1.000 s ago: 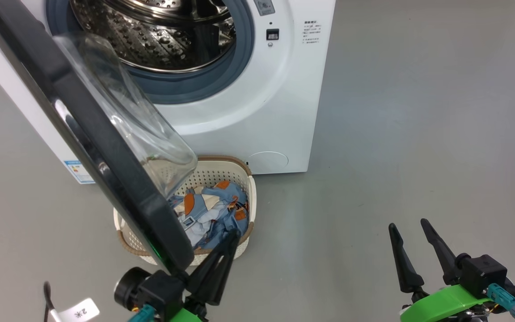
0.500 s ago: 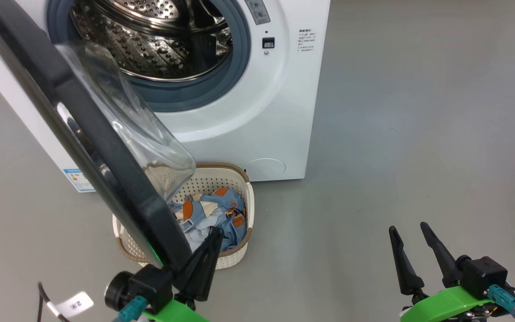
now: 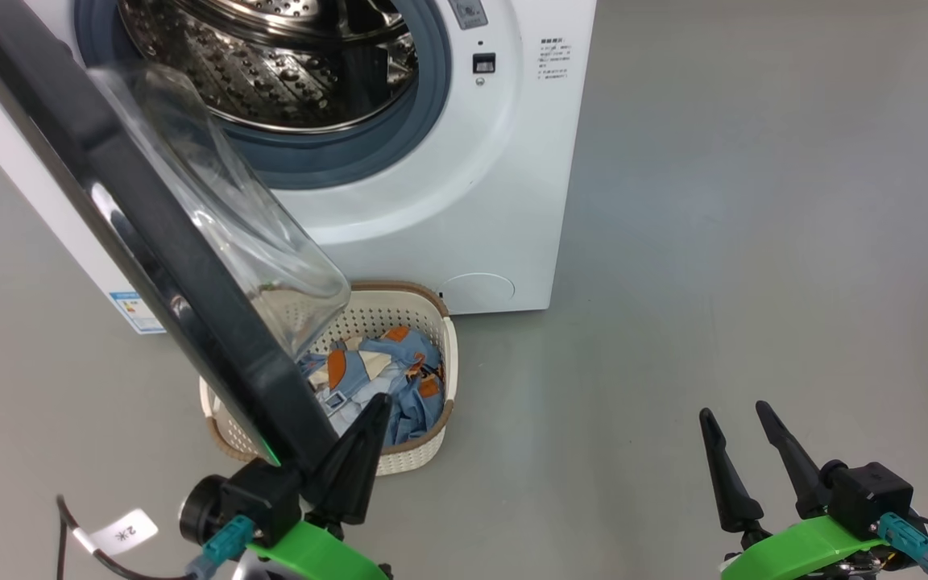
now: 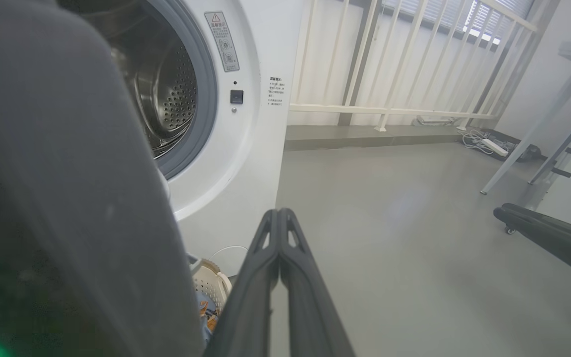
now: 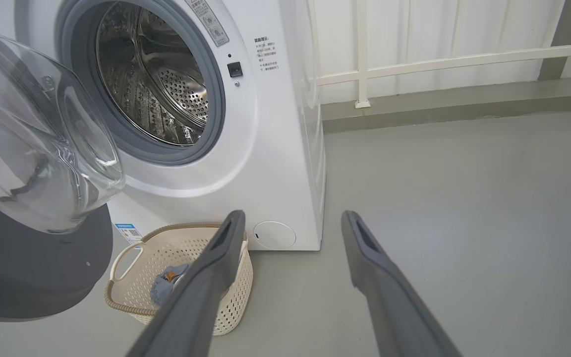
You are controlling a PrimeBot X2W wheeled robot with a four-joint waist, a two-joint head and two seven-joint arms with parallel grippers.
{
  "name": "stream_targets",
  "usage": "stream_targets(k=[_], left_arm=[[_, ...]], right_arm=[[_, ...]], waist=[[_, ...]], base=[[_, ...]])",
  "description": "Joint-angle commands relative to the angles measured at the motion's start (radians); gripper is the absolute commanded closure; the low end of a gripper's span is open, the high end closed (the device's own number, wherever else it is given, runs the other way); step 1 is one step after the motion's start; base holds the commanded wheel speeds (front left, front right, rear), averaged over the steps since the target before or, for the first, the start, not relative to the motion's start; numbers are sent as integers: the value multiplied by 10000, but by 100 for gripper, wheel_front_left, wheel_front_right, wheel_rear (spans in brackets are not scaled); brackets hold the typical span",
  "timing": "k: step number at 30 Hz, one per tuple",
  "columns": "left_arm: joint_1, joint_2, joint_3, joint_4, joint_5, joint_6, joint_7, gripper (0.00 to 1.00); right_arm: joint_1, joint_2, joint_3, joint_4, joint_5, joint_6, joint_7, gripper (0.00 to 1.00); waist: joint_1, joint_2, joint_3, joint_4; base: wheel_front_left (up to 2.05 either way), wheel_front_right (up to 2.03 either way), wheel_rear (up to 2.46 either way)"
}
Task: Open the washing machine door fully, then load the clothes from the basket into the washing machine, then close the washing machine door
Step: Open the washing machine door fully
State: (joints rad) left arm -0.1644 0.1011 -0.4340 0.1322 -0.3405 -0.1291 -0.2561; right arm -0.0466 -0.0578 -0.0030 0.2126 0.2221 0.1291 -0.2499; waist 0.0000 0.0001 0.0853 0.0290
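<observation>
The white washing machine (image 3: pixel 464 201) stands at the top with its steel drum (image 3: pixel 271 64) exposed. The washing machine door (image 3: pixel 150 242), black-rimmed with a clear glass bowl (image 3: pixel 222 217), stands swung out toward me. My left gripper (image 3: pixel 378 400) is shut and holds nothing; its fingers lie against the inner side of the door's near edge (image 4: pixel 92 223). Below the door sits the cream basket (image 3: pixel 424 427), holding the light blue clothes (image 3: pixel 399 379). My right gripper (image 3: pixel 734 409) hovers open and holds nothing over the floor at the lower right, apart from everything (image 5: pixel 293 215).
Bare grey floor (image 3: pixel 714 242) stretches to the machine's right. A white railing (image 4: pixel 389 106), a power strip (image 4: pixel 493 146), white table legs (image 4: pixel 523 148) and a dark wheeled base (image 4: pixel 548 238) lie further right. A tagged cable (image 3: pixel 122 532) hangs by my left wrist.
My left gripper has slid left along with the door's near edge, and the door has swung slightly wider. The right gripper has stayed still. The camera wobbled slightly.
</observation>
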Motion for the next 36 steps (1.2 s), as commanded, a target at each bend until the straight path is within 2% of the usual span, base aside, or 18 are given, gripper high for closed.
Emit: stream_targets(k=[1, 36], left_arm=[[-436, 40, 403, -165, -65, -16, -57, 100], [206, -432, 2218, -25, 615, -16, -57, 100]], right_arm=[[-341, -59, 295, -219, 48, 16, -118, 0], [-374, 3, 469, 143, 336, 16, -118, 0]], waist=[[0, -1, 25, 4], [0, -1, 69, 1026]], base=[[0, 0, 0], [0, 0, 0]])
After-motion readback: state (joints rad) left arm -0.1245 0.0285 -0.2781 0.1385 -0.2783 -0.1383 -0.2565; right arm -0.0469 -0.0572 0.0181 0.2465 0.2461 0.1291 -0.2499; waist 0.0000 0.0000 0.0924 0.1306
